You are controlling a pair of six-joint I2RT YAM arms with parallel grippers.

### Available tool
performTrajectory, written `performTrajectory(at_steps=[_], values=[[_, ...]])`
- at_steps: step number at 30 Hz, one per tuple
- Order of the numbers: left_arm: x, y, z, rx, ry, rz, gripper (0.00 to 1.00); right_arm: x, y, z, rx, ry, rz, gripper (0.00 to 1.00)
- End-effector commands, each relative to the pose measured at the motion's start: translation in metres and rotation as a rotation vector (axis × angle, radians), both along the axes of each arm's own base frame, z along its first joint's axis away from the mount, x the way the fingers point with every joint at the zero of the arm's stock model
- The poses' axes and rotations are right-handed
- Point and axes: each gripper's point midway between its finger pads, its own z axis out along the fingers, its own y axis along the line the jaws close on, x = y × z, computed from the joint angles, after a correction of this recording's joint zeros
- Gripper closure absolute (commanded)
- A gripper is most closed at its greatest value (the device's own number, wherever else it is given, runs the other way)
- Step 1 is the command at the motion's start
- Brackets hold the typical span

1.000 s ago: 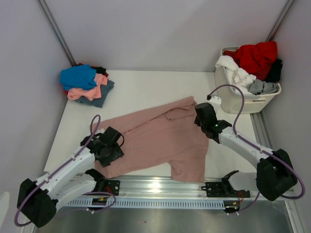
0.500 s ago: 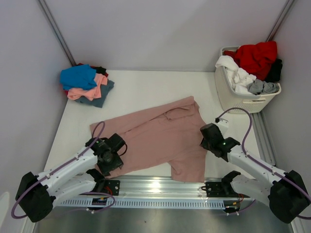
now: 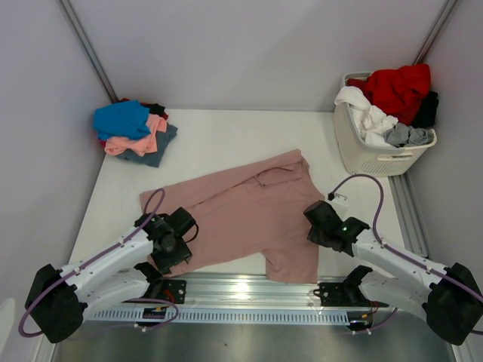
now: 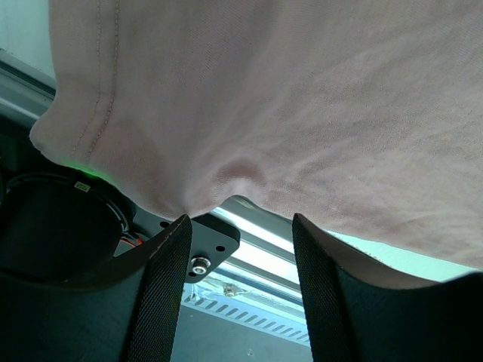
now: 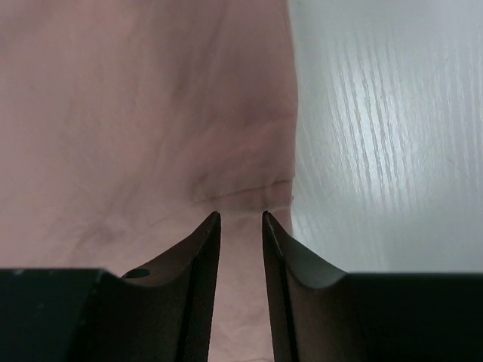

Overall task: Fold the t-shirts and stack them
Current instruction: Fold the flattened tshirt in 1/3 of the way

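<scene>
The dusty-pink t-shirt [image 3: 241,219] lay spread and skewed across the near middle of the white table [image 3: 226,139]. Its near-left corner reached past the table's front edge, over the metal rail [image 3: 249,286]. Bare tabletop showed behind it, between the folded stack [image 3: 134,132] in the far-left corner and the laundry basket [image 3: 370,162] at the far right, and in a strip along its right edge.

The left gripper [image 3: 167,245] sat at that near-left corner, its fingers [image 4: 162,286] standing apart with the hem sagging just above them. The right gripper [image 3: 321,226] sat on the shirt's right edge. Its 2 fingers [image 5: 200,249] left only a narrow slit, and I could not tell whether they pinched cloth.

1 second earlier the right gripper had been farther back, at the shirt's far-right corner, with its cable looping before the basket. The left gripper had shifted slightly nearer.
</scene>
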Motion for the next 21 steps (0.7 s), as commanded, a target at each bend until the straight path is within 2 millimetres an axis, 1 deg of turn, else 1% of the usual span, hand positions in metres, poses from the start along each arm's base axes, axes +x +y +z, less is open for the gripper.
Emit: performTrajectory(at_steps=[1,3,7,12,13,15,21], values=[[-0.007,0.0,0.001,-0.003,0.021,0.01,0.39,-0.008,-0.003,0.004,-0.014,0.008,-0.037,0.68],[-0.007,0.0,0.0,-0.002,0.023,0.009,0.4,-0.01,-0.004,0.004,-0.025,0.008,-0.036,0.69],[-0.008,0.0,-0.002,0.001,0.03,0.004,0.39,-0.015,-0.005,-0.007,-0.037,0.024,-0.033,0.71],[-0.008,-0.001,-0.001,-0.002,0.025,-0.005,0.39,-0.007,-0.002,-0.011,-0.049,0.003,-0.032,0.71],[-0.008,0.0,-0.001,-0.002,0.023,-0.005,0.39,-0.004,-0.005,-0.011,-0.07,-0.007,-0.035,0.7],[-0.007,-0.001,0.0,-0.007,0.016,-0.008,0.39,0.004,-0.002,-0.005,-0.082,-0.032,-0.022,0.67],[-0.008,-0.001,0.0,-0.008,0.016,-0.01,0.39,0.016,0.005,0.002,-0.107,-0.044,-0.007,0.59]])
